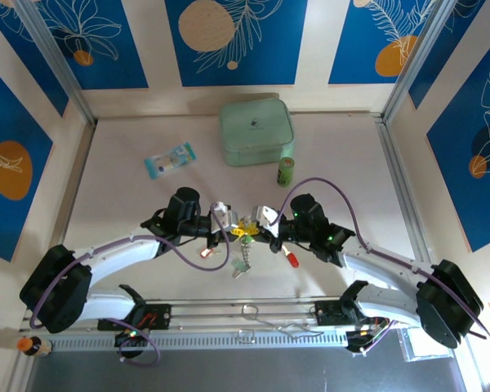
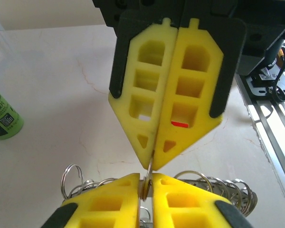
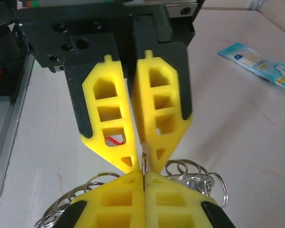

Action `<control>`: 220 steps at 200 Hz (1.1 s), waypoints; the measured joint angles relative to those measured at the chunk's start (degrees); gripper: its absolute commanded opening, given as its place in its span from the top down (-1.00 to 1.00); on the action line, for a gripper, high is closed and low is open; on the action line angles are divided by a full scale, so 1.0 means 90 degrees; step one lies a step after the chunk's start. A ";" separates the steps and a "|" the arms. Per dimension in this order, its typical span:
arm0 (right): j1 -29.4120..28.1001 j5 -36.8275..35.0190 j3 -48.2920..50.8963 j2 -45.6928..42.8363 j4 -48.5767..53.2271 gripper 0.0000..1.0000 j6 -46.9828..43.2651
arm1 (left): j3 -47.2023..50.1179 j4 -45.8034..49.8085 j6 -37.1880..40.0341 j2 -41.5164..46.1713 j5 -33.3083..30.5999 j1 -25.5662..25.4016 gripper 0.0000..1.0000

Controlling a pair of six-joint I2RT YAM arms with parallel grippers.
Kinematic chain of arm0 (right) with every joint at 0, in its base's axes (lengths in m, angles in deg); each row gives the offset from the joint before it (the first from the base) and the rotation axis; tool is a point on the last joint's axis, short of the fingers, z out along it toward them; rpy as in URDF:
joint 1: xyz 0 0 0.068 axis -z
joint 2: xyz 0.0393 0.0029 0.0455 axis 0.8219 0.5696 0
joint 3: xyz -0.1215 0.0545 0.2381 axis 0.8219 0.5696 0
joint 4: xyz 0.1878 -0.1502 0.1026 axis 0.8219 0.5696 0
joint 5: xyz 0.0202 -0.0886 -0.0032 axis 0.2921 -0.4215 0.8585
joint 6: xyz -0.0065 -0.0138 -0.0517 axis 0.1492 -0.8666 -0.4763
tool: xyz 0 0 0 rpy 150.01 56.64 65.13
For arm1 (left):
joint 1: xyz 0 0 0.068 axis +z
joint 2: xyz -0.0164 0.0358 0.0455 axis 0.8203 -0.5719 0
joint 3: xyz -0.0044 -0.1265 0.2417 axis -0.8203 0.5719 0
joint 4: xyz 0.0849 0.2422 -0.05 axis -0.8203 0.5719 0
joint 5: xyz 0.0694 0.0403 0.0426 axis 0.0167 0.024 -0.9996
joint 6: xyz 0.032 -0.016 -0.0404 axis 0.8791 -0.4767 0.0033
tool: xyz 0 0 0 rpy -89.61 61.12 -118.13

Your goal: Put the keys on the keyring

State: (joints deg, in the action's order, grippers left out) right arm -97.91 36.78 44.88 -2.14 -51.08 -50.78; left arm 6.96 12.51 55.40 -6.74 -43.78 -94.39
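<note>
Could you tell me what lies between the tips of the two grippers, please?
A thin metal ring, edge-on, pinched where the left gripper and right gripper meet tip to tip; both wrist views show it.

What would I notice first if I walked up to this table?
The left gripper and right gripper, both yellow-fingered, meet tip to tip mid-table, pinching the silvery keyring between them. Behind them sit a mint-green case and a small green bottle. A red key lies by the right arm.
</note>
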 measured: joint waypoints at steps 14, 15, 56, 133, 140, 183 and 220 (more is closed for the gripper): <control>-0.0007 0.0010 -0.0015 0.0032 0.0002 1.00 0.0005 | 0.0000 0.0000 -0.0019 -0.0017 0.0000 0.0000 0.71; -0.0007 0.0012 -0.0015 0.0034 0.0000 1.00 0.0007 | 0.0000 0.0000 -0.0019 -0.0019 0.0000 0.0000 0.71; -0.0019 -0.0002 -0.0027 0.0083 0.0012 1.00 0.0022 | -0.0002 0.0075 -0.0015 -0.0070 0.0078 0.0000 1.00; 0.0396 -0.2302 -0.0192 -0.1158 0.1166 0.32 0.2858 | 0.0027 -0.0034 0.0049 0.0095 -0.0508 -0.0027 1.00; 0.0500 -0.2669 -0.0379 -0.1219 0.1751 0.35 0.3594 | 0.0044 -0.0061 0.0027 0.0107 -0.0602 -0.0027 1.00; 0.0857 -0.3099 -0.0690 -0.0940 0.4180 0.35 0.6258 | 0.0058 -0.0138 -0.0257 0.0109 -0.0911 -0.0027 1.00; 0.0738 -0.2980 -0.0908 0.0289 0.5374 0.20 0.6710 | -0.0039 -0.0012 -0.0430 0.0100 -0.1039 -0.0027 1.00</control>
State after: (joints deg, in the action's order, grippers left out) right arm -91.26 9.96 36.71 0.46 -2.71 9.61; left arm 6.61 12.40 51.53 -5.84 -53.13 -94.63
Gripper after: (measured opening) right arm 0.391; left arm 0.043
